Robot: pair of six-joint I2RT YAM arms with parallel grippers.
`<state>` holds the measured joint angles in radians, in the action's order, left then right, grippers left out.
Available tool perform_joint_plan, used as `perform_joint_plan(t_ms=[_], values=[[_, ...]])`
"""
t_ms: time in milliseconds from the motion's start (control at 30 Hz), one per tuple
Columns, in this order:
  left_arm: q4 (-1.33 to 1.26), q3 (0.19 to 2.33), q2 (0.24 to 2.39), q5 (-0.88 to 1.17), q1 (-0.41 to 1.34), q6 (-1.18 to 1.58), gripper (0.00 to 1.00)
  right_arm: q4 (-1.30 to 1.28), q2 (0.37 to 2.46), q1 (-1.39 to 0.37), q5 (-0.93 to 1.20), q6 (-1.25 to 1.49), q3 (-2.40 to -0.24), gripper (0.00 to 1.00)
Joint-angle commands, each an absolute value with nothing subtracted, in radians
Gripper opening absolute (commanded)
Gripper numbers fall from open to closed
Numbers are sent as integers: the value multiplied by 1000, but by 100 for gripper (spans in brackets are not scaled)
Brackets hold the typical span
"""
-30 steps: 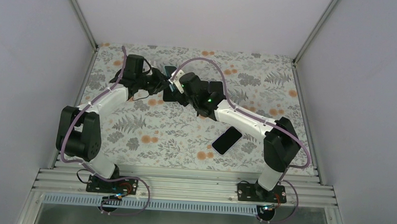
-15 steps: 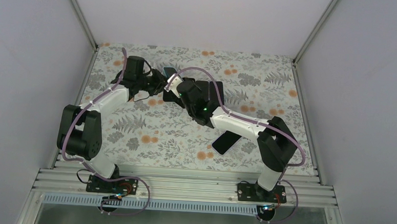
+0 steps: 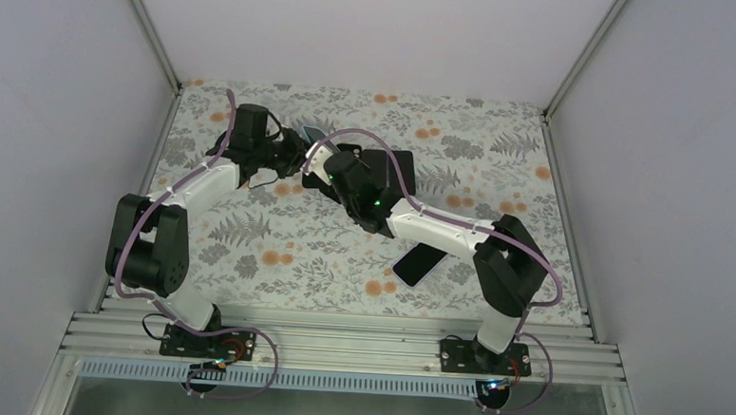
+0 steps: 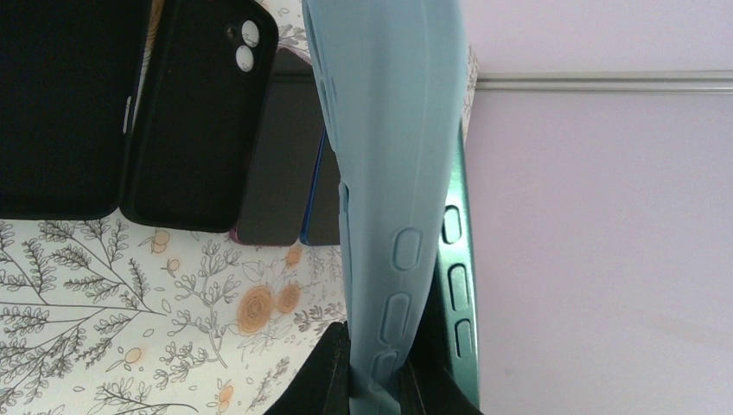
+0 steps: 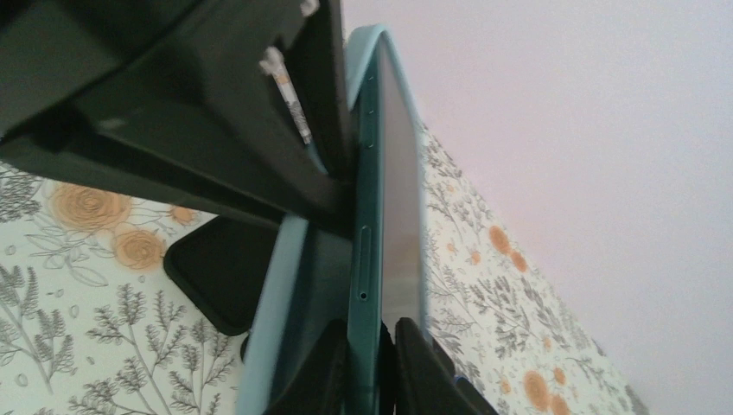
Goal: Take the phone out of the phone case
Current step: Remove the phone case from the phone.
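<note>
1. Left gripper (image 4: 373, 373) is pinched tight on the light blue case (image 4: 389, 130), grabbing the end that's peeled away.
2. Right gripper (image 5: 363, 367) is clamped down on the green phone (image 5: 393, 199), right on its edge.
3. Phone's only partly out: one end is tucked in the case, the other is split off from it.
4. Both are held up off the table (image 3: 248, 249), around 11 o'clock.
5. A black phone (image 3: 418, 264) lies flat at about 5 o'clock.

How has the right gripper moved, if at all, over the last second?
Yes. The right gripper turned a little in place and shut on the teal phone.
</note>
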<state>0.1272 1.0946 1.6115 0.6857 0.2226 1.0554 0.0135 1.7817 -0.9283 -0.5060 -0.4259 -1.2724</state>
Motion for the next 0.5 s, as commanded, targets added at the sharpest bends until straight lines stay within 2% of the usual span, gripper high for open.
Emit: perform_joint_plan(t_ms=[0, 467], values=[[114, 1092, 1586, 718, 210, 1035, 2, -11, 1745, -885, -582, -372, -1320, 4], [135, 1079, 1585, 666, 206, 981, 2, -47, 1647, -817, -472, -298, -1341, 4]])
